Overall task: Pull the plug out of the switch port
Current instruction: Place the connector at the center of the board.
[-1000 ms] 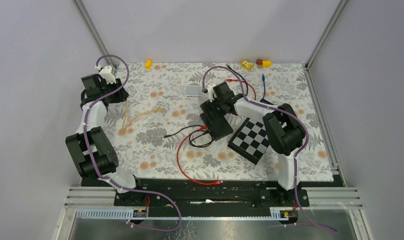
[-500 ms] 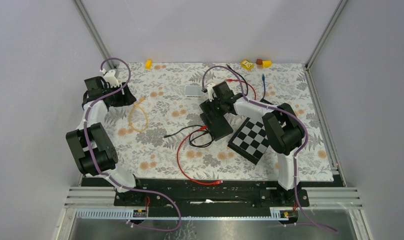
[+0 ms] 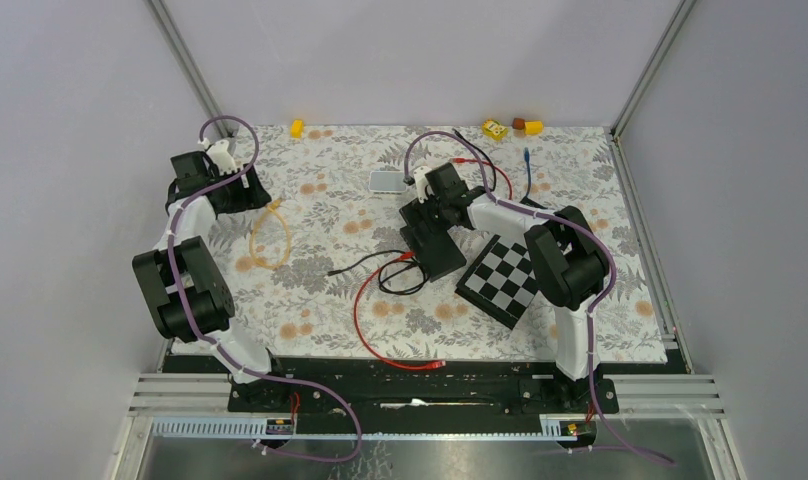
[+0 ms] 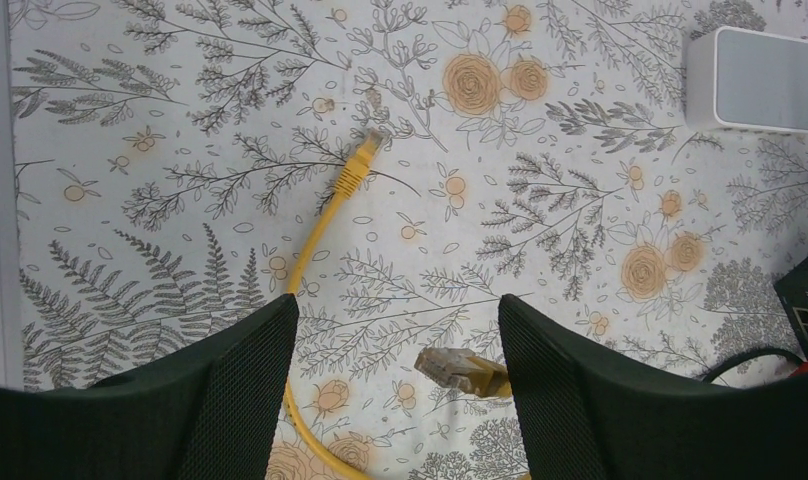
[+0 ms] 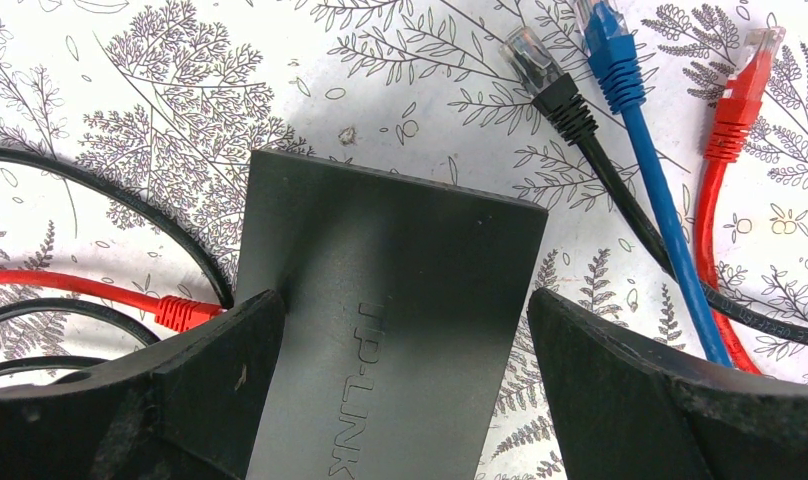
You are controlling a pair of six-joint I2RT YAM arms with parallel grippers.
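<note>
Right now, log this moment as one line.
left gripper: open above loose yellow cable | right gripper: open, straddling switch | red plug: in switch

I read the switch (image 5: 400,330) as smooth matt black plastic with embossed lettering. The counter (image 4: 580,150) cover is a matt printed floral sheet. Yellow cable (image 4: 315,235): smooth sheath, with a clear plastic plug (image 4: 448,368). White box (image 4: 755,80): smooth, slight sheen. Jaws: matt black, faintly grained.
</note>
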